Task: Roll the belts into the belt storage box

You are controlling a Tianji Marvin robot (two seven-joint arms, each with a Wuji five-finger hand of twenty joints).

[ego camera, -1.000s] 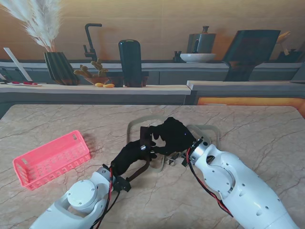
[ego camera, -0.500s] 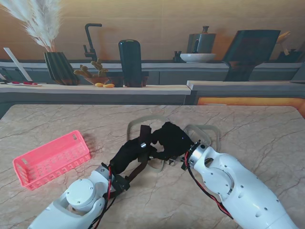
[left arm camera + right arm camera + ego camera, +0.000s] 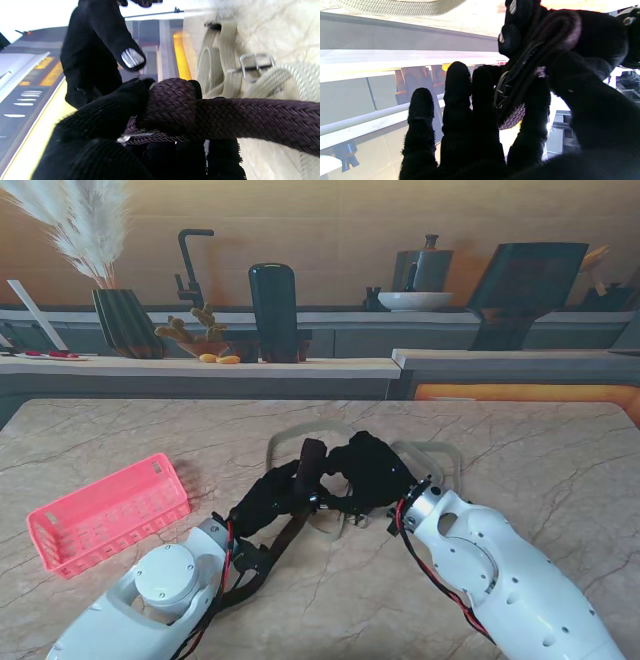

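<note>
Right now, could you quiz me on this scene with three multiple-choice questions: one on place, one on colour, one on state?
1. Where is the pink basket?
A. on the robot's left
B. on its right
C. on the back counter

2. What colour is the belt being held?
A. beige
B. dark purple-brown
C. red

3. What is the left robot hand doing?
A. resting open
B. closed on nothing
C. gripping the dark belt

Answers: 1 A, it sits left on the table. 2 B, the wrist view shows dark braid; the beige belt lies loose. 3 C, fingers wrap its rolled end.
</note>
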